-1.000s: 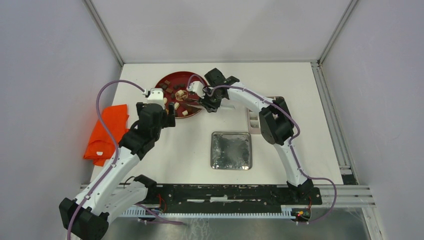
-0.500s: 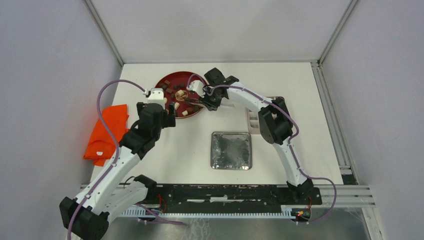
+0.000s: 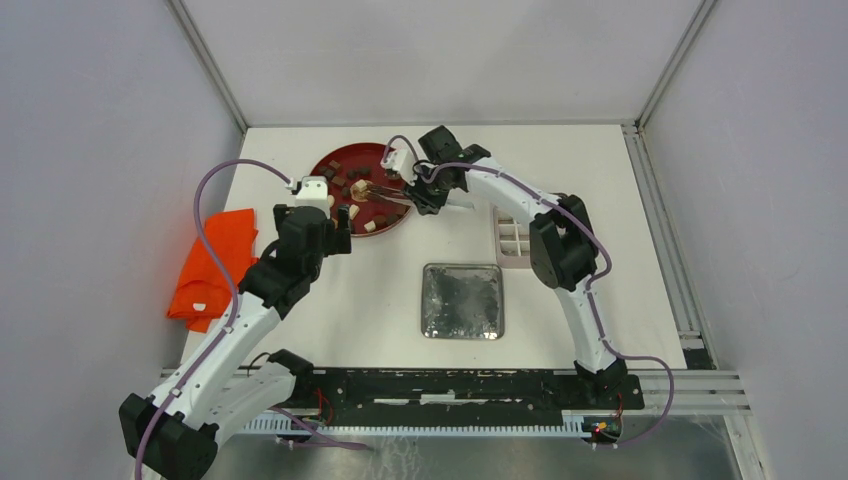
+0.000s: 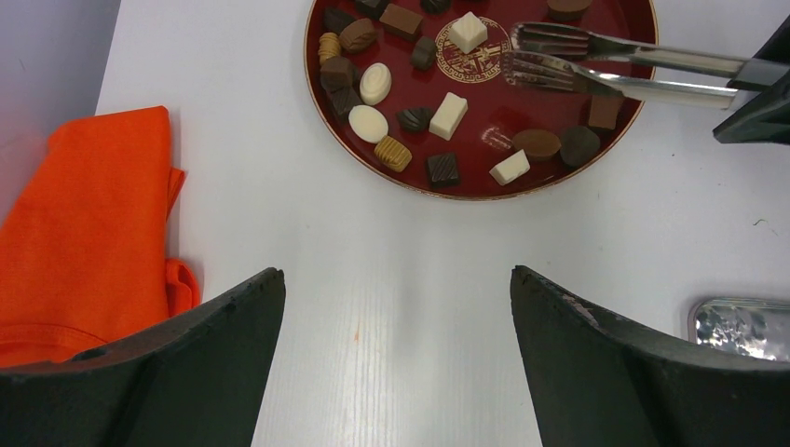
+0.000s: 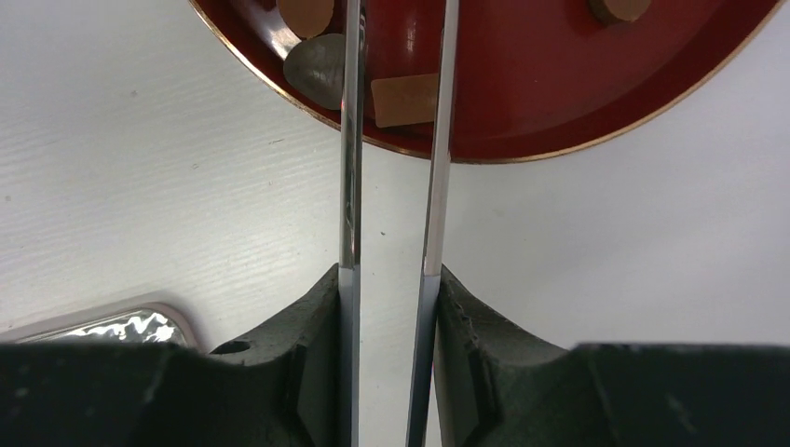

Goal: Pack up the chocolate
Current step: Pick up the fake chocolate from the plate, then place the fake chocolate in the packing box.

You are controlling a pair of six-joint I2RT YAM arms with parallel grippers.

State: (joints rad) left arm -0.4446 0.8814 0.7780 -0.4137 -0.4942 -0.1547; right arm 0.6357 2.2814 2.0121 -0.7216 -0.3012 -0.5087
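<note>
Chocolate (image 4: 448,115) pcs, dark/light brown & cream-white, lie on red plate (image 4: 559,114) w/ gold emblem (image 4: 480,63), writing unreadable. R gripper (image 5: 389,289) clamps tongs (image 4: 643,74) over plate; L gripper (image 4: 396,279) gapes wide, holds nothing.

Lighting is bright, even and diffuse, coming from overhead. The white table (image 3: 620,170) shows only faint, soft shadows. Glare sits on the silver tray (image 3: 462,300) and the tongs (image 5: 349,140). In the right wrist view, the chocolate (image 5: 402,99) and red plate (image 5: 559,74) are out of focus. The left wrist view is sharp.
</note>
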